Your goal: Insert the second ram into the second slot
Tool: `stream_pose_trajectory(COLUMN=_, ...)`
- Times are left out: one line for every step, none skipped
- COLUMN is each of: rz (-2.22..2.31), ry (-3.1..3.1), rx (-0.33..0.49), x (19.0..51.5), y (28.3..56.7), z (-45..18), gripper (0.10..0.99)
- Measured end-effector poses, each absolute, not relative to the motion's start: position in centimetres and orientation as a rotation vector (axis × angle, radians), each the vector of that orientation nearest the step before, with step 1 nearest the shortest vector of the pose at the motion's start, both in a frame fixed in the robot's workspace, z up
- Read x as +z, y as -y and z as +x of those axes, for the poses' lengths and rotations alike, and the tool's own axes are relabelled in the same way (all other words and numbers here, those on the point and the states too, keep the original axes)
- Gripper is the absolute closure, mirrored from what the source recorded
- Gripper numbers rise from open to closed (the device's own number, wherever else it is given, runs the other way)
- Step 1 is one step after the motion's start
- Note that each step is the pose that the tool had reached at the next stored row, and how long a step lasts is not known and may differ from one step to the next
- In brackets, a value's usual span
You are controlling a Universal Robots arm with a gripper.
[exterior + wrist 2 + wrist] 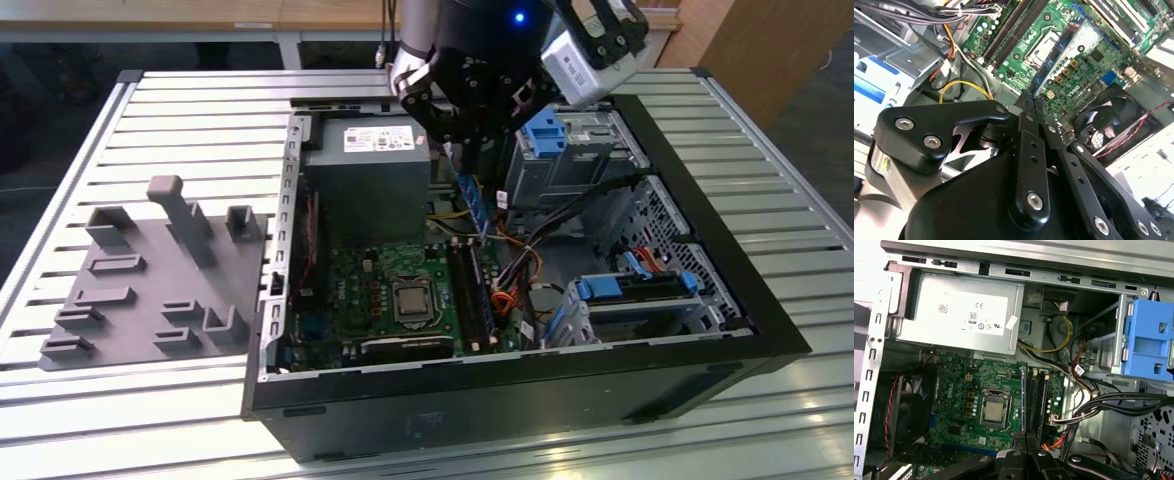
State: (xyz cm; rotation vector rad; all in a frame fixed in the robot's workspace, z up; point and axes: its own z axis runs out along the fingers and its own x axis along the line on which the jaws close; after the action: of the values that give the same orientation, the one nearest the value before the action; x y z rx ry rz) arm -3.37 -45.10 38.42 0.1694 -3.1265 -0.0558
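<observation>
The black multi-link gripper [461,150] is clamped shut on the second ram [467,195], a long, thin blue circuit-board stick, which hangs below its fingertips. The stick is inside the open black computer case [534,390], just to the exterior view's right of the grey metal power supply box [367,190]. It sits above the far end of the green motherboard's [360,290] black memory slots [463,290] and is not yet seated. In the first wrist view it shows edge-on [1024,405].

slatted table [200,110] with open computer case [534,395], grey fixture [140,300]
</observation>
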Motion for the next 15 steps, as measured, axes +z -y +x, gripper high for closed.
stream_pose_trajectory(rz=0.150, ry=3.128, rx=-0.056, x=38.42, y=45.10, z=-3.37, gripper=0.973)
stream_pose_trajectory(rz=0.132, ry=3.129, rx=-0.056, x=38.42, y=45.10, z=-3.37, gripper=0.973)
stream_pose_trajectory(rz=0.114, ry=3.130, rx=-0.056, x=38.42, y=45.10, z=-3.37, gripper=0.973)
stream_pose_trajectory(rz=0.097, ry=3.130, rx=-0.056, x=38.41, y=45.10, z=-3.37, gripper=0.973)
stream_pose_trajectory(rz=0.080, ry=3.131, rx=-0.056, x=38.41, y=45.10, z=-3.37, gripper=0.973)
stream_pose_trajectory(rz=0.063, ry=3.132, rx=-0.056, x=38.41, y=45.10, z=-3.37, gripper=0.973)
stream_pose_trajectory(rz=0.045, ry=3.132, rx=-0.056, x=38.40, y=45.10, z=-3.37, gripper=0.973)
stream_pose_trajectory(rz=0.027, ry=3.133, rx=-0.056, x=38.40, y=45.10, z=-3.37, gripper=0.973)
stream_pose_trajectory(rz=0.012, ry=3.133, rx=-0.056, x=38.38, y=45.10, z=-3.37, gripper=0.973)
stream_pose_trajectory(rz=-0.001, ry=3.133, rx=-0.057, x=38.36, y=45.10, z=-3.37, gripper=0.973)
stream_pose_trajectory(rz=-0.010, ry=3.133, rx=-0.057, x=38.32, y=45.10, z=-3.37, gripper=0.973)
stream_pose_trajectory(rz=-0.014, ry=3.133, rx=-0.057, x=38.28, y=45.10, z=-3.37, gripper=0.973)
stream_pose_trajectory(rz=-0.014, ry=3.133, rx=-0.057, x=38.22, y=45.10, z=-3.37, gripper=0.973)
stream_pose_trajectory(rz=-0.014, ry=3.133, rx=-0.056, x=38.15, y=45.10, z=-3.37, gripper=0.973)
stream_pose_trajectory(rz=-0.014, ry=3.134, rx=-0.056, x=38.07, y=45.10, z=-3.37, gripper=0.973)
